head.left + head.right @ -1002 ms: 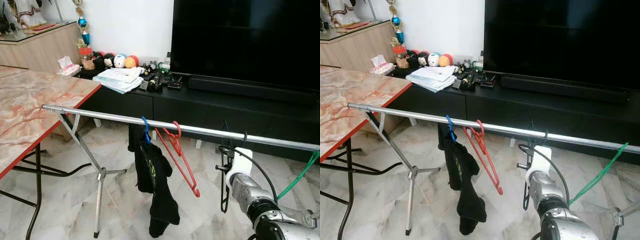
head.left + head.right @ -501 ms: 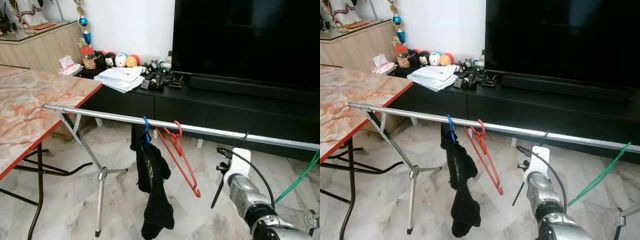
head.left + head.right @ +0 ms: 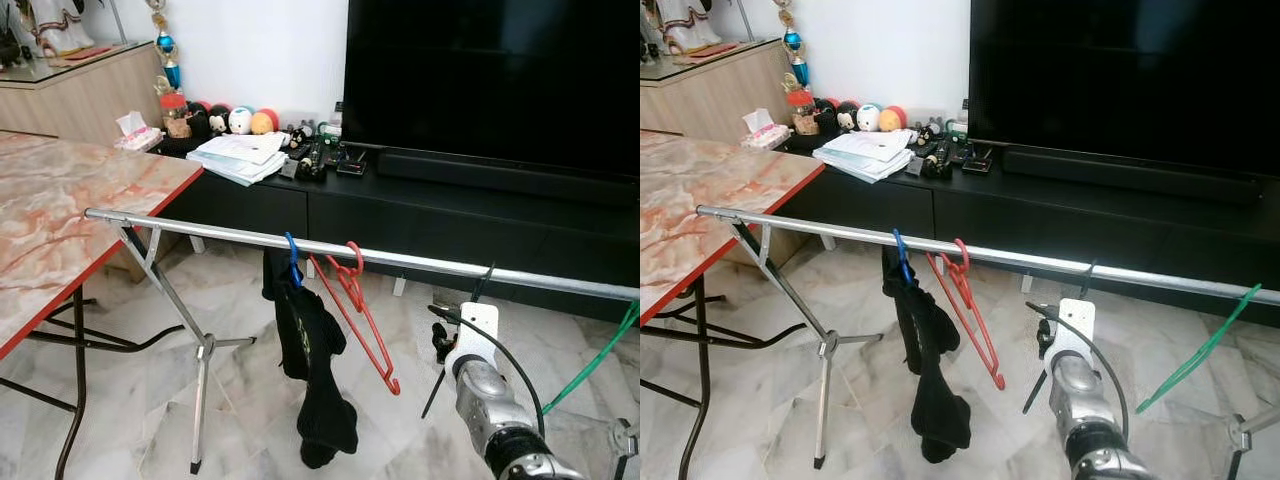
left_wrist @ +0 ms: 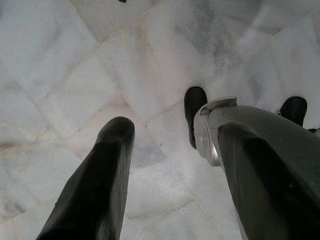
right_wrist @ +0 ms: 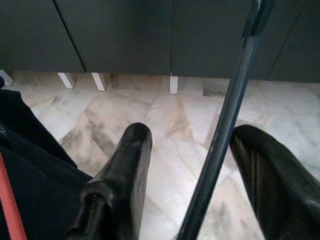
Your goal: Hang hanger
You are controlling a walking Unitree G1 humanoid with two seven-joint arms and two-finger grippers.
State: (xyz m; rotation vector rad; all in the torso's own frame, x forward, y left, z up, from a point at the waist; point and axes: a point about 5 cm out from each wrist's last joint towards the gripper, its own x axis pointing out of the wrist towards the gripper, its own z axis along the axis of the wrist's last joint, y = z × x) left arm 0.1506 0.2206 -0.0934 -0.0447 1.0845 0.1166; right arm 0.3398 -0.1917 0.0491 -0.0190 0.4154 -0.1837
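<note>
A silver clothes rail point(image 3: 400, 259) runs across in front of me. On it hang a blue hanger point(image 3: 291, 262) carrying a black garment point(image 3: 315, 370), a red hanger point(image 3: 362, 320), a black hanger point(image 3: 433, 393) and, at the far right, a green hanger point(image 3: 595, 358). My right gripper point(image 3: 440, 338) is raised just under the rail at the black hanger. It is open, and the hanger's thin bar point(image 5: 225, 125) passes slanted between the fingers, close to one of them. My left gripper point(image 4: 175, 132) hangs open over the marble floor.
A marble-topped table point(image 3: 60, 220) with a red edge stands at the left, close to the rail's end. The rail's folding leg point(image 3: 200, 370) stands on the floor below it. Behind the rail are a low black cabinet point(image 3: 400, 215) and a large TV point(image 3: 490, 80).
The black hanger's lower part has swung from upright to slanted. My right gripper has turned a little. The black garment sways on its hanger.
</note>
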